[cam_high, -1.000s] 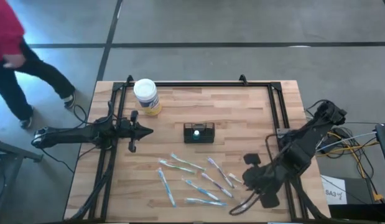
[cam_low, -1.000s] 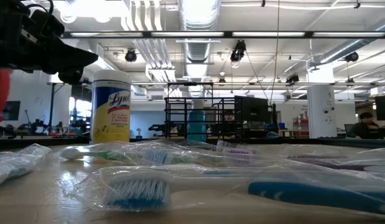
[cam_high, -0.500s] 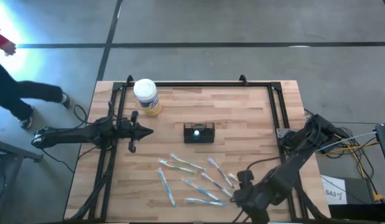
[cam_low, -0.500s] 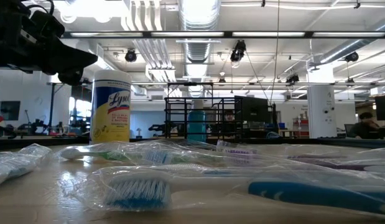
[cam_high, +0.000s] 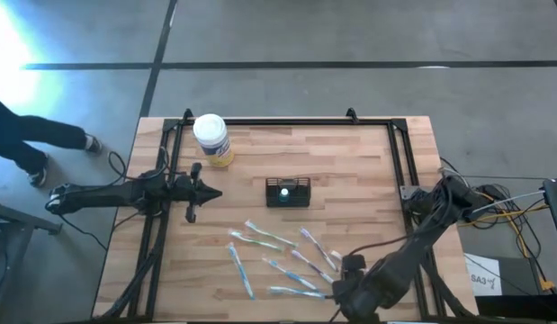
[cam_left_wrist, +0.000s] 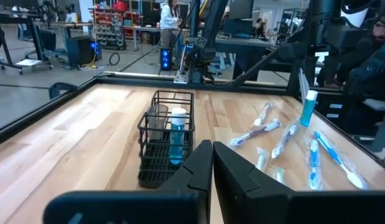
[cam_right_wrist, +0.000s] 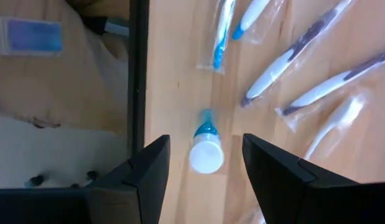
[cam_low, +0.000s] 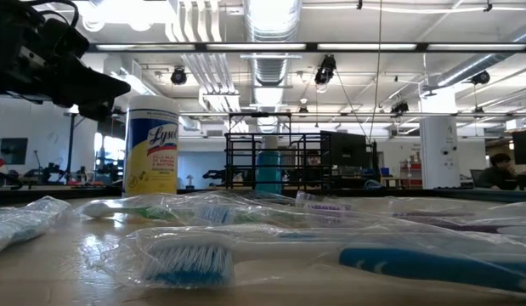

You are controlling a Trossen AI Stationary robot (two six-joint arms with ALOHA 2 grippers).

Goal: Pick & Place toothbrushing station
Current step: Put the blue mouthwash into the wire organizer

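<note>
Since a moment ago the right arm has swung further in along the near edge of the table [cam_high: 368, 171], and its right gripper [cam_high: 347, 286] now hangs over the wrapped toothbrushes [cam_high: 287, 256]. Its jaws stand wide apart, and between them, straight below, a small white-capped tube with a blue tip [cam_right_wrist: 205, 149] stands on the wood, untouched by either finger. More toothbrushes [cam_right_wrist: 304, 68] fan out just beyond the jaws.

Off to the other side the left gripper [cam_high: 209, 191] has not budged; its jaws are pressed together, tips touching, holding nothing. Directly ahead of those shut tips sits the toothbrushing station [cam_high: 288, 192], a black wire-sided holder [cam_left_wrist: 165, 138] standing upright near the middle of the table, with a blue and white tube inside it. It lies well apart from the right gripper's jaws. A white-lidded yellow jar [cam_high: 211, 139] stands behind the left gripper, toward the far corner.

At the floor's edge a person's legs [cam_high: 35, 144] have shifted further out of sight.
</note>
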